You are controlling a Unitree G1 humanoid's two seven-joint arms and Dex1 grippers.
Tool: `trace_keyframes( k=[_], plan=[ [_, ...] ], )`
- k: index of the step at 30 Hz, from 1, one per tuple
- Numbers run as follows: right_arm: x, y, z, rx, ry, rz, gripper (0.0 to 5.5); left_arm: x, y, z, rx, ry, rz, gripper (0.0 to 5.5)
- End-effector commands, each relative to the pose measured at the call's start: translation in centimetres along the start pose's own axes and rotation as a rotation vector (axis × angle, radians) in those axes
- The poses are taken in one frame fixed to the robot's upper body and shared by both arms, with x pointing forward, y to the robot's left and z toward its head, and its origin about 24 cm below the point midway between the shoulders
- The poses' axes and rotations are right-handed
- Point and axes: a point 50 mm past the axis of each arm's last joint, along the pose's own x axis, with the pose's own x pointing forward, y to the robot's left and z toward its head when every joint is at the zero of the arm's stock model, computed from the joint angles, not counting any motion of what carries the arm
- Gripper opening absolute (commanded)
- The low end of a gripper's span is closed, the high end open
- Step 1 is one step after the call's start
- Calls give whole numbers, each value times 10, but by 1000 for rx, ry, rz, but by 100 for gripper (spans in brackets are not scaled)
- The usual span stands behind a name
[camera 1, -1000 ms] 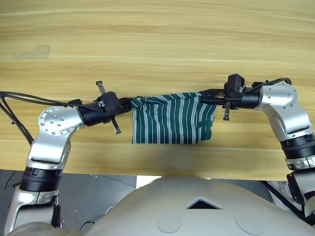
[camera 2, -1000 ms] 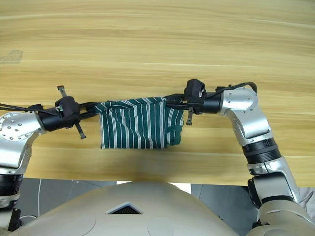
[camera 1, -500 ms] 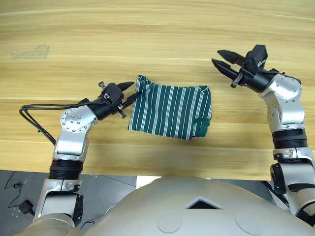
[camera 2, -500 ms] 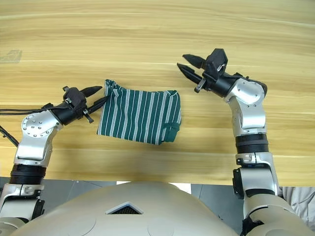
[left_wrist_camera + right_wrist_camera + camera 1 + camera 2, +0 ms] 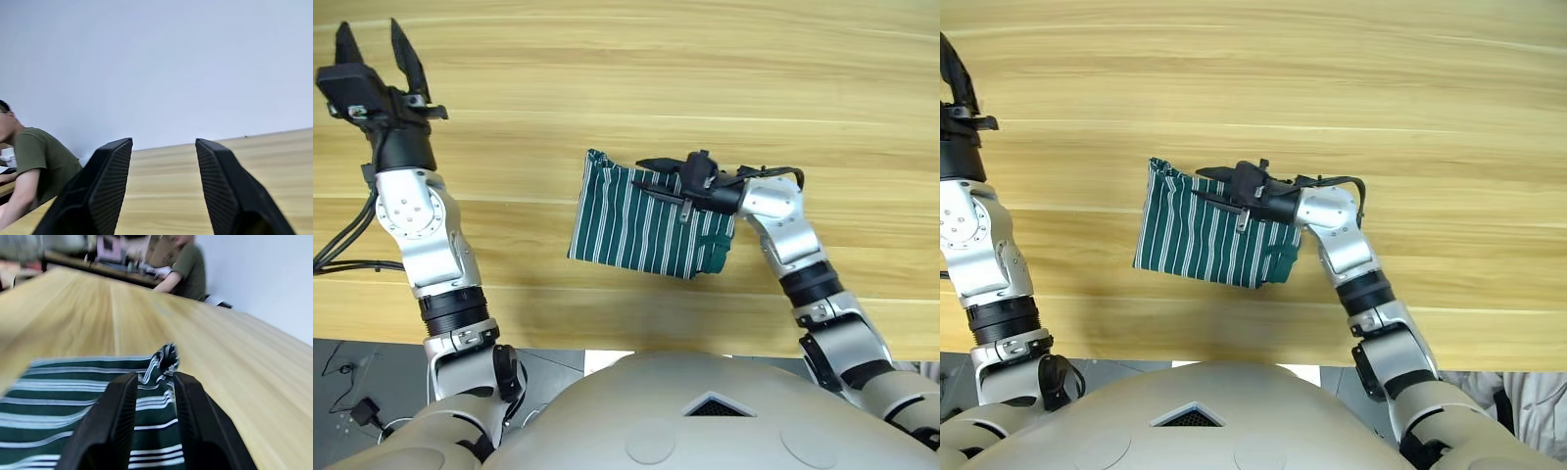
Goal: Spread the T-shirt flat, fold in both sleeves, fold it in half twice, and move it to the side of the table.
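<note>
At frame centre on the desk [image 5: 705, 78], the folded striped T-shirt [image 5: 636, 223] lies flat. Right hand [image 5: 644, 173] is over its upper right part, fingers narrowly apart, gripping nothing. Left hand [image 5: 370, 31] is at upper left, fingers wide, empty.

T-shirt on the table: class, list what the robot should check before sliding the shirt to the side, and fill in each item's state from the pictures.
1. T-shirt folded into a compact rectangle: ok.
2. All corners lying flat on the table: not ok, the far corner on the robot's left is bunched up.
3. Right hand over the shirt, fingers apart: ok.
4. Right hand touching the cloth: cannot tell.
5. Left hand open, raised well away from the shirt: ok.
</note>
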Motion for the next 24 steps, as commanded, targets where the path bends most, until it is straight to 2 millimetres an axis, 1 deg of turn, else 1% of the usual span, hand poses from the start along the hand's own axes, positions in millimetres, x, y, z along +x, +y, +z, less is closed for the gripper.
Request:
trace_keyframes(
  k=[1, 5, 8, 10, 11, 13, 15, 17, 19, 21, 23, 24],
  plan=[
    [13, -12, -6, -37, 44, 1, 134, -2, -4, -2, -28, 19, 5, 240],
    [18, -27, -19, -43, 133, -33, 134, -3, -10, -7, -40, 43, -2, 240],
    [13, -29, -39, -40, 279, -28, 134, -2, -12, -7, -45, 44, -4, 240],
    [-5, -23, -63, -41, 503, 111, 134, -2, -13, -7, -52, 47, 0, 240],
    [-17, -24, -70, -54, 584, 157, 134, -2, -14, -8, -55, 50, -2, 240],
    [-33, -31, -74, -73, 648, 152, 134, -3, -15, -9, -61, 54, -2, 240],
    [-43, -37, -74, -80, 651, 116, 134, -4, -16, -10, -71, 60, 2, 240],
    [-50, -39, -75, -88, 647, 75, 134, -6, -18, -11, -79, 66, 1, 240],
    [-62, -40, -78, -88, 651, 19, 134, -8, -22, -12, -85, 71, -16, 240],
    [-84, -47, -81, -64, 664, -72, 134, -10, -21, -12, -81, 71, -21, 240],
    [-111, -56, -83, -34, 687, -205, 134, -12, -19, -12, -81, 71, -11, 240],
    [-128, -61, -85, -15, 708, -290, 134, -13, -18, -12, -83, 73, -7, 240]
  ],
)
